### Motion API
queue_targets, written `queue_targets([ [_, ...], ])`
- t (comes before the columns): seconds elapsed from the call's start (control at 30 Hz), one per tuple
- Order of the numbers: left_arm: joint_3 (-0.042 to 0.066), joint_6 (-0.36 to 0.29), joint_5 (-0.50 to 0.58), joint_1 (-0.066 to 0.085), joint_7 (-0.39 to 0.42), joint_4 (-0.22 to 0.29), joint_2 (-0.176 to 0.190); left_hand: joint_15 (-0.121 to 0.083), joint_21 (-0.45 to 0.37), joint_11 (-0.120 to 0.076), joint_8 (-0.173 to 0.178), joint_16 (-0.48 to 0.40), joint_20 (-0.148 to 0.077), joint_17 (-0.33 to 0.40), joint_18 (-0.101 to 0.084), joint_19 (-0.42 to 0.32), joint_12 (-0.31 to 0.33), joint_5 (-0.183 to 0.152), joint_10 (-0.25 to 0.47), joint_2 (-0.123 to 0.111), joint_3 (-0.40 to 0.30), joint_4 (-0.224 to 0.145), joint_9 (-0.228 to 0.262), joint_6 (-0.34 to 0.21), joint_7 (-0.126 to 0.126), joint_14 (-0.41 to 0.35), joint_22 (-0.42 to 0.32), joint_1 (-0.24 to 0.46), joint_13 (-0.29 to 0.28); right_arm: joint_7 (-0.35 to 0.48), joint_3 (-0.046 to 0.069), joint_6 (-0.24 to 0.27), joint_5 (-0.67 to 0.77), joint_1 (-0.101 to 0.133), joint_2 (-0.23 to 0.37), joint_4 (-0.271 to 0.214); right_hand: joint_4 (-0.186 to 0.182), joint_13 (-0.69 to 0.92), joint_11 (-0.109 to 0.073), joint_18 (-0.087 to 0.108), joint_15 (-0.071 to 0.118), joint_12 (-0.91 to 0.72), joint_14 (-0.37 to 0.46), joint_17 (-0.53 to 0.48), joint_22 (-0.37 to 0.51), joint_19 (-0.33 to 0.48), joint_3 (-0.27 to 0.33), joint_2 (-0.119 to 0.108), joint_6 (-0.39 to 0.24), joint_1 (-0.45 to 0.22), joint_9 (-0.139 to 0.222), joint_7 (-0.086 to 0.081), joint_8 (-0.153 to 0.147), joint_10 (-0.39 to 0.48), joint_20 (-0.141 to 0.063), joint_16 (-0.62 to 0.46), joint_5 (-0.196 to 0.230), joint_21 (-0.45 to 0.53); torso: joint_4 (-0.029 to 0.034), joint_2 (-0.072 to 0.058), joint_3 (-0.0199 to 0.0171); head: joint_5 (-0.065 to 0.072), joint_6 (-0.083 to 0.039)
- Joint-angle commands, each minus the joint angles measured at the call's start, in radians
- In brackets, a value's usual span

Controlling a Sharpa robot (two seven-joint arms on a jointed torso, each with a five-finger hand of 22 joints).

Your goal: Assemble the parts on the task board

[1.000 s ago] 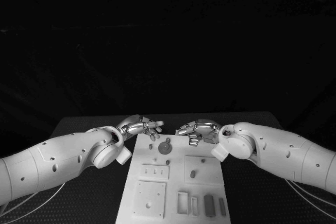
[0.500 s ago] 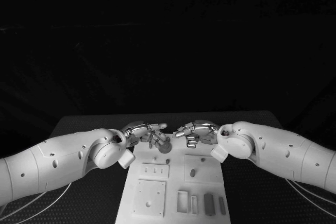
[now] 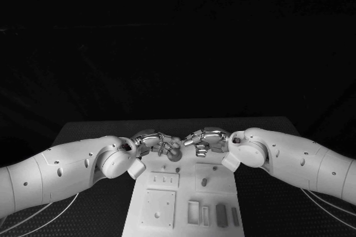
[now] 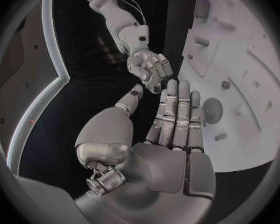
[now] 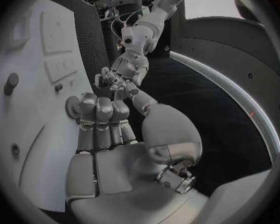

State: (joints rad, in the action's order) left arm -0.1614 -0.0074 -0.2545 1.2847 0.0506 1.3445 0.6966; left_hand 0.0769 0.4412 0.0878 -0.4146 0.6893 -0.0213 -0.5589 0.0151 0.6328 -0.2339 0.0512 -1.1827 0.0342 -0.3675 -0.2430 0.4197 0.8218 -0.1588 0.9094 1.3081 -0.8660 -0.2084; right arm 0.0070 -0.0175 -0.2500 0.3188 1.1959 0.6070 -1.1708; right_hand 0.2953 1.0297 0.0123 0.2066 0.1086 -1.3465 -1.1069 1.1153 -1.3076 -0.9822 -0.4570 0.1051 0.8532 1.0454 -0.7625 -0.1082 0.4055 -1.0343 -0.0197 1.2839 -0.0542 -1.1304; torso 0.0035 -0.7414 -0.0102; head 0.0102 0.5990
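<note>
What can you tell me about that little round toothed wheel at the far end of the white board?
The round toothed wheel is a small grey gear with a fine serrated rim and a hole or hub at its centre. It looks like matte plastic. It lies flat on the white task board near its far end. The left robot hand hovers just over it; whether the fingers touch it cannot be told. The right robot hand is close beside it, apart.

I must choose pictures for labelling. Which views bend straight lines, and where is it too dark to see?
Both wrist views bend lines: the task board edges curve behind the left robot hand, likewise beside the right robot hand. Head view: lines stay straight, but all beyond the black table is dark.
</note>
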Motion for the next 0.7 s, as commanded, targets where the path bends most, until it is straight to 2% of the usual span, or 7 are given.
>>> queue_targets([
  [0.03,0.001,0.014,0.015,0.001,0.002,0.004,-0.003,0.001,-0.006,0.002,0.003,0.004,0.004,0.002,-0.015,0.002,-0.005,0.001,0.002,-0.001,0.002,-0.007,-0.001,0.007,-0.002,-0.004,0.004,-0.01,-0.001,0.0,0.0,-0.033,0.022,0.0,-0.003,-0.001,0.0,0.002,-0.034,0.055,0.012,0.0,0.016,0.0,-0.009,0.006,-0.007,0.004,0.147,-0.002,-0.001,0.027,-0.001,0.132,-0.002,-0.005,0.005,0.005,-0.0004,0.0,0.0001,0.0,0.0],
  [0.2,0.001,0.024,0.029,0.001,-0.001,0.004,-0.005,0.002,-0.007,0.002,0.003,0.004,0.006,0.002,-0.015,0.002,-0.007,0.0,0.001,-0.003,0.005,-0.004,-0.001,0.011,-0.001,-0.004,0.004,0.001,-0.002,-0.001,0.0,-0.033,0.027,0.0,-0.01,0.0,0.0,0.002,-0.034,0.055,0.012,0.0,0.016,0.0,-0.009,0.006,-0.007,0.004,0.147,-0.002,-0.002,0.027,-0.001,0.133,-0.002,-0.005,0.005,0.005,0.001,-0.001,-0.0011,-0.001,0.002],
  [0.47,0.001,0.058,0.032,0.001,-0.012,0.002,-0.005,0.004,-0.011,-0.002,0.001,0.002,0.007,0.004,-0.015,0.0,-0.011,-0.001,-0.005,-0.008,0.011,0.008,-0.001,0.022,0.004,-0.007,0.006,0.03,-0.003,0.0,0.0,-0.035,0.034,0.0,-0.013,0.001,0.0,0.002,-0.034,0.055,0.012,0.0,0.016,0.0,-0.009,0.007,-0.008,0.004,0.147,-0.002,-0.003,0.027,-0.001,0.133,-0.001,-0.005,0.005,0.005,0.0006,-0.001,0.0,0.0,0.004],
  [0.7,0.001,0.061,0.03,0.001,-0.015,0.002,-0.005,0.004,-0.013,-0.002,0.003,0.002,0.007,0.005,-0.015,-0.002,-0.011,-0.001,-0.004,-0.012,0.013,0.013,-0.002,0.023,0.004,-0.008,0.007,0.041,-0.003,-0.001,0.0,-0.036,0.035,0.0,-0.014,0.001,0.0,0.002,-0.034,0.055,0.012,0.0,0.017,0.0,-0.009,0.007,-0.009,0.004,0.147,-0.003,-0.003,0.027,-0.001,0.133,-0.001,-0.005,0.005,0.005,0.0006,0.0,0.0001,0.0,0.005],
])
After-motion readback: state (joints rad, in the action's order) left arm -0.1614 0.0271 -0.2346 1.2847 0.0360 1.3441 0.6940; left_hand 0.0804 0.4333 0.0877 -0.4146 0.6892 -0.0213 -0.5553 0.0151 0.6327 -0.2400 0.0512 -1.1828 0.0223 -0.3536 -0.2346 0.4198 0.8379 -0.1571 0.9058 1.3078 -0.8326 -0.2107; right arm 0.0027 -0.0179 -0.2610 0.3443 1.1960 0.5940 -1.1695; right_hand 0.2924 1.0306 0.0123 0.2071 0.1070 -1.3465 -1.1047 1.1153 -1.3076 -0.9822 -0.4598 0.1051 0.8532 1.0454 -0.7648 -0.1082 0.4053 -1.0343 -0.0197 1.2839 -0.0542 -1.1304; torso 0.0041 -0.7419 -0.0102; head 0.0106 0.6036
